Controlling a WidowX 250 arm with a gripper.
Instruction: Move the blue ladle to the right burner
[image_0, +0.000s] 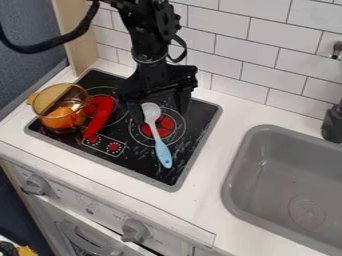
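Grey knob (135, 231); blue ladle (163, 152) across right burner (167, 125), head below hand (160, 111), fingers wide

kitchen stuff just chilling here
so a see-through amber pot (47, 99) is sitting on the left, an orange thing (60, 119) is lying inside, and a long red thing (99, 116) is lying right beside it. gray sink (267, 172) is sitting off to the right, white tiles (224, 50) are running along the back, two gray knobs (135, 230) are sticking out up front.
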